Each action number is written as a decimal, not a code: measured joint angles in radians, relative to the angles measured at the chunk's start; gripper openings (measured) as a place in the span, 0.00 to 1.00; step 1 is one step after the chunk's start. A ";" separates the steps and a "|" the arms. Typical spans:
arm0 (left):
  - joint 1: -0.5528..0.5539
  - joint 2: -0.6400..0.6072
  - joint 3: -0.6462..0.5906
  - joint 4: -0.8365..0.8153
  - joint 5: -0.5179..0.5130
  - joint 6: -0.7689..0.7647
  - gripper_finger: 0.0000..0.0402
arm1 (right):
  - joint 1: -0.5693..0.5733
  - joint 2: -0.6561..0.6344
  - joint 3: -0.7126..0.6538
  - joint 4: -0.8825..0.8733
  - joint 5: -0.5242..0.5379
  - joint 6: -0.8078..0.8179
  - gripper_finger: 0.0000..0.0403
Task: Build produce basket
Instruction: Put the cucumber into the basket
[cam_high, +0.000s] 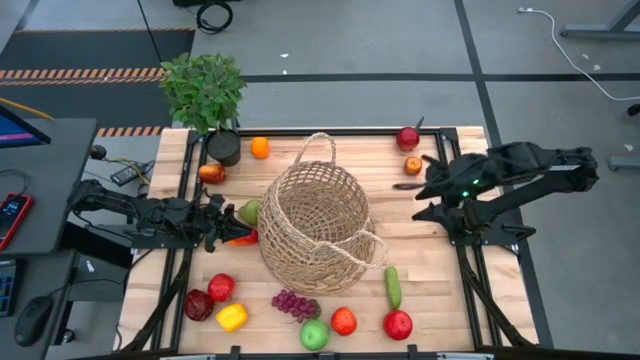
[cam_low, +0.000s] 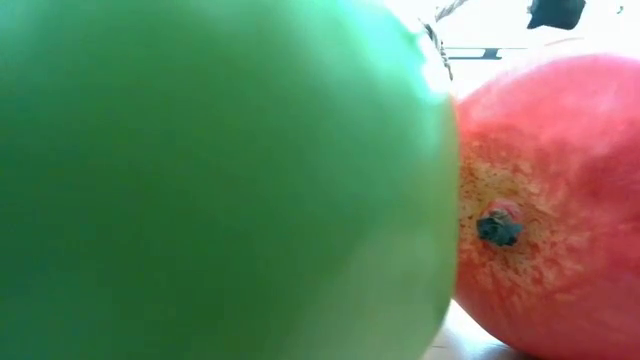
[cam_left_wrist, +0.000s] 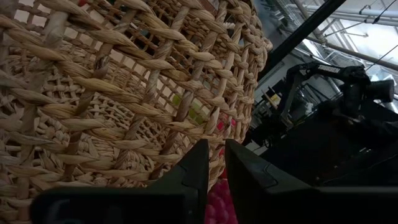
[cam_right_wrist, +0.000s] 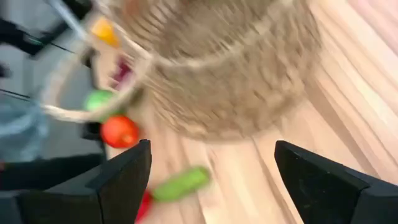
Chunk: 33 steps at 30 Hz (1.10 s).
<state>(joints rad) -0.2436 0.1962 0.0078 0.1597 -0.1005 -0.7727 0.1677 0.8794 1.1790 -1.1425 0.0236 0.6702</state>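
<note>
Left tool (cam_high: 222, 225) closed, empty, above red pepper (cam_high: 243, 238) left of wicker basket (cam_high: 318, 215); right tool (cam_high: 428, 190) open, empty, right of centre.

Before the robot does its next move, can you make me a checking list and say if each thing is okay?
1. Basket standing up in the middle of the table: ok.
2. Fruit inside the basket: not ok, none seen from above.
3. Left gripper beside the basket, closed and empty: ok.
4. Right gripper open and empty: ok.
5. Cucumber lying free near the basket: ok.
6. Low camera blocked by a green apple: not ok.
</note>
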 joint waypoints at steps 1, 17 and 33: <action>0.000 0.000 0.000 0.000 0.000 0.000 0.15 | 0.005 0.011 0.000 -0.019 0.006 0.016 0.86; 0.000 0.000 0.000 0.000 0.000 0.000 0.16 | 0.187 0.018 -0.149 -0.083 0.023 0.247 0.86; 0.000 0.000 0.000 0.000 0.000 0.000 0.16 | 0.547 0.037 -0.468 0.358 0.070 0.601 0.86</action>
<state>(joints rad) -0.2433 0.1959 0.0078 0.1598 -0.1003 -0.7727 0.7151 0.9165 0.7114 -0.7847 0.0933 1.2710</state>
